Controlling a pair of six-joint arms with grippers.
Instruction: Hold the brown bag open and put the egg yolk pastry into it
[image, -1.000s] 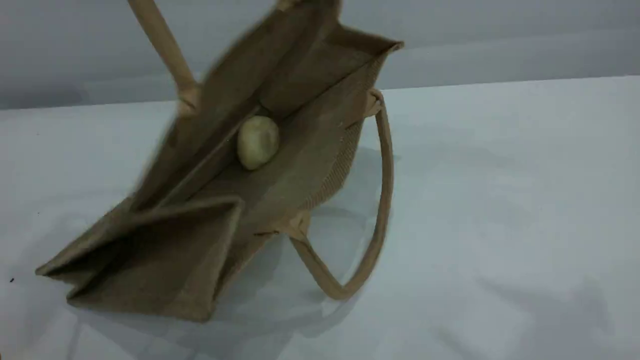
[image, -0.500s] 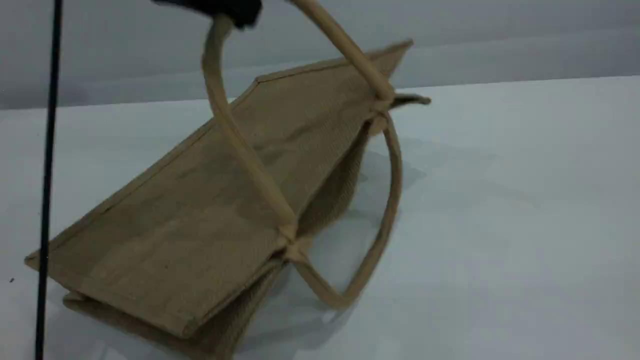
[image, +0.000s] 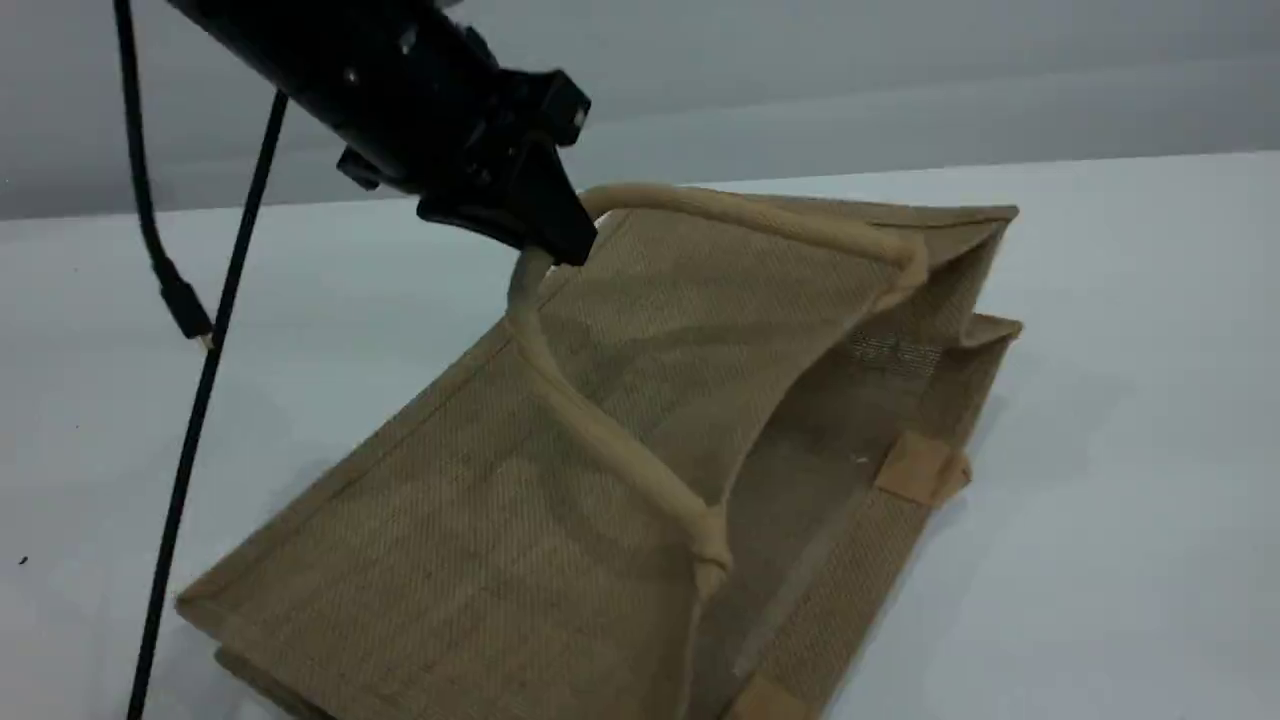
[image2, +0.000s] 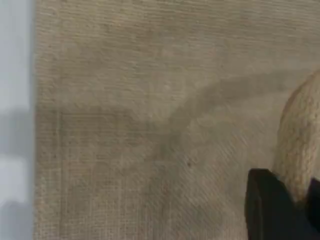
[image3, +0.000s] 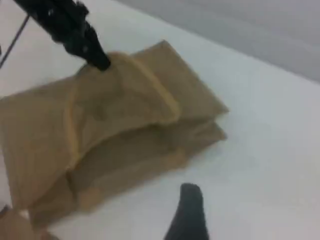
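Observation:
The brown bag (image: 480, 520) lies tilted on its side on the table, its mouth facing right and partly gaping. My left gripper (image: 562, 240) hangs above the bag's upper edge, shut on one beige handle (image: 620, 450), and the loop is pulled up to it. The left wrist view is filled with the bag's coarse weave (image2: 125, 125), with that handle (image2: 300, 135) rising from my fingertip (image2: 270, 210). The right wrist view looks down on the bag (image3: 125, 150) from a distance. One fingertip (image3: 190, 210) of the right gripper shows there, with nothing in it. The egg yolk pastry is hidden.
Black cables (image: 200, 380) hang from the left arm down past the bag's left end. The white table (image: 1100, 450) stretches to the right and front of the bag, with a grey wall (image: 900, 80) behind.
The bag was open toward the camera with the pastry lying inside. It has since tipped over and shifted right, hiding the pastry. My left gripper came down into view, still holding the handle.

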